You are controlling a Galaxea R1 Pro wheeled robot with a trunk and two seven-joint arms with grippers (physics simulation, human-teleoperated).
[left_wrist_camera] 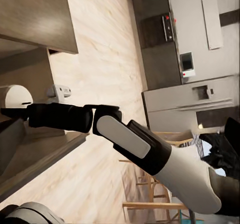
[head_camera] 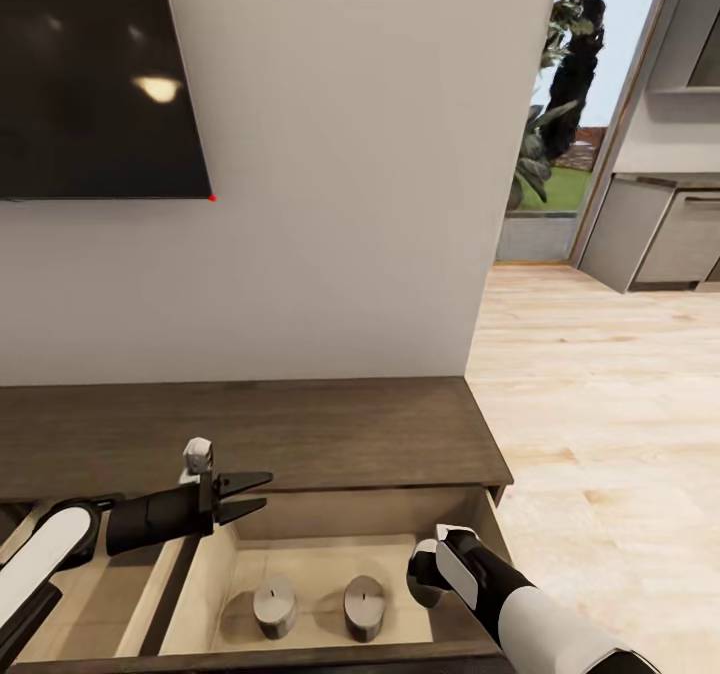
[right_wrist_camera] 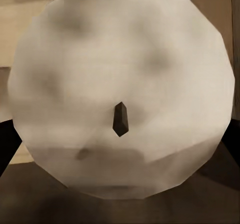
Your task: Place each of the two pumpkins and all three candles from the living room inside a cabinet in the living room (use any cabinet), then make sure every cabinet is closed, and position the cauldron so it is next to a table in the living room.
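Candles [head_camera: 275, 604]: two lie in the cabinet [head_camera: 300, 434] drawer at 6 o'clock, a third [right_wrist_camera: 120, 92] clamped in the right pincer [head_camera: 428, 569]; left pincer [head_camera: 250, 494] apart; pumpkins, cauldron, closing remain.

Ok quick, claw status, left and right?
Left claw: open, empty, above the cabinet's open drawer.
Right claw: closed on a candle, over that drawer.

We reach our left gripper [head_camera: 255, 495] toward three o'clock, fingers parted and empty, while our right arm [head_camera: 500, 594] angles toward ten o'clock.
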